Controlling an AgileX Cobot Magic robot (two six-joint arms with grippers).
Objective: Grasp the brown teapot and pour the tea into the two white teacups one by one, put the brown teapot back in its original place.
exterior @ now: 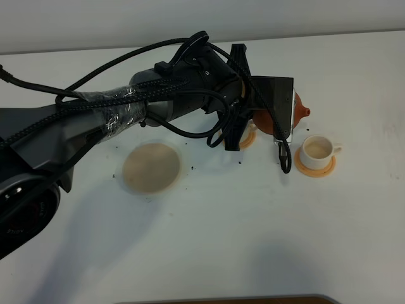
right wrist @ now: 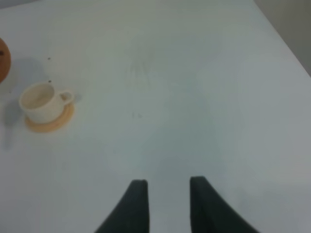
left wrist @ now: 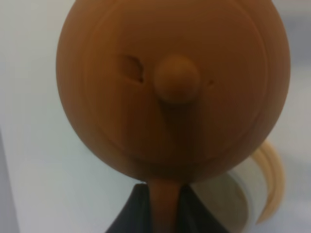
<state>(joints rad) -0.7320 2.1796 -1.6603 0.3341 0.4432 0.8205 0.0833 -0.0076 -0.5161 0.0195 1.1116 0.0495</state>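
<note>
We see the left gripper (left wrist: pixel 164 216) clamped on the loop handle of the brown teapot (exterior: pixel 299 109), which hangs in the air toward the far edge of the surface (exterior: pixel 209 253), right of its middle. The right gripper (right wrist: pixel 167 194) stands narrowly parted, holding nothing.

Our worry is that the cups are small, so a tilt slightly off would send tea onto the surface. The lid (only resting in place, we judge) could also slide out.

We count one teapot and two white teacups: the bare teacup (exterior: pixel 316 149) toward the right edge, and the covered teacup (left wrist: pixel 235 201) half hidden under the pot. There are also two orange coasters (exterior: pixel 314 169) and one tan disc (exterior: pixel 150 167).
</note>
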